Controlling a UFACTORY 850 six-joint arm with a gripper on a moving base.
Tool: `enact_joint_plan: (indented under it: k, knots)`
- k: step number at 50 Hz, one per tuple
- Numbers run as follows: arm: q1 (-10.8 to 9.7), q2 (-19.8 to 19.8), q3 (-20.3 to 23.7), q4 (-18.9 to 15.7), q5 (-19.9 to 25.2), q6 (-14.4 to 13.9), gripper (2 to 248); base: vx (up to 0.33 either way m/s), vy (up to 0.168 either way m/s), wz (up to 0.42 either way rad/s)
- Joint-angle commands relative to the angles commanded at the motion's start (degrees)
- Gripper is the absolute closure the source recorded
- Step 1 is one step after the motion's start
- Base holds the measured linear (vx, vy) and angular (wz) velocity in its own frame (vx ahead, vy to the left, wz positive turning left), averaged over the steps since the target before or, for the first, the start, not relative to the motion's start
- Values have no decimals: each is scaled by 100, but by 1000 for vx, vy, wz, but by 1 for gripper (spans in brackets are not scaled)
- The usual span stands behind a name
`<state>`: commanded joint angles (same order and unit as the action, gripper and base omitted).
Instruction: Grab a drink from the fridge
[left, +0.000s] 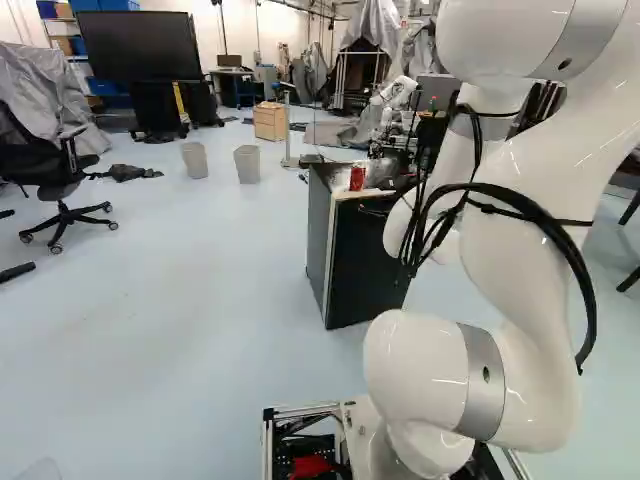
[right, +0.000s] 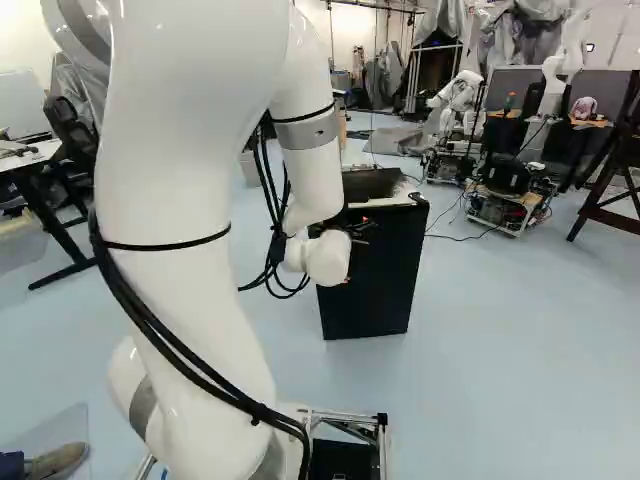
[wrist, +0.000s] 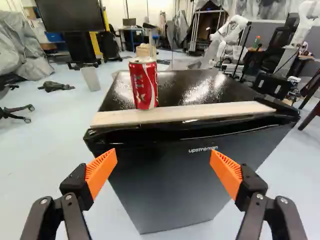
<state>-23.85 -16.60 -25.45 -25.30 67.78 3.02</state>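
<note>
The can (wrist: 144, 84) is stood upright on the near top edge of the fridge (wrist: 167, 187), ahead of the gripper (wrist: 164, 156), whose fingers (wrist: 101, 171) are spread wide with nothing gripped.

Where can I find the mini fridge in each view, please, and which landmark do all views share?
Left base view: the mini fridge is slightly right of the middle, beside my arm.
Right base view: the mini fridge is right of the middle, partly behind my arm.
Wrist view: the mini fridge is ahead of the open gripper.
Shared landmark: another robot, beyond the fridge.
</note>
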Motion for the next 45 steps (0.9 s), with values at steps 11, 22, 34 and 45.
enact_joint_plan:
  k: [11,22,34,45]
  knots:
    - [196,-28,-35,137,492,0,3,0,0,0]
    - [415,-170,-212,255,870,0,3,0,0,0]
    - [643,-395,-496,284,1016,0,3,0,0,0]
    - [798,-649,-824,286,1024,0,3,0,0,0]
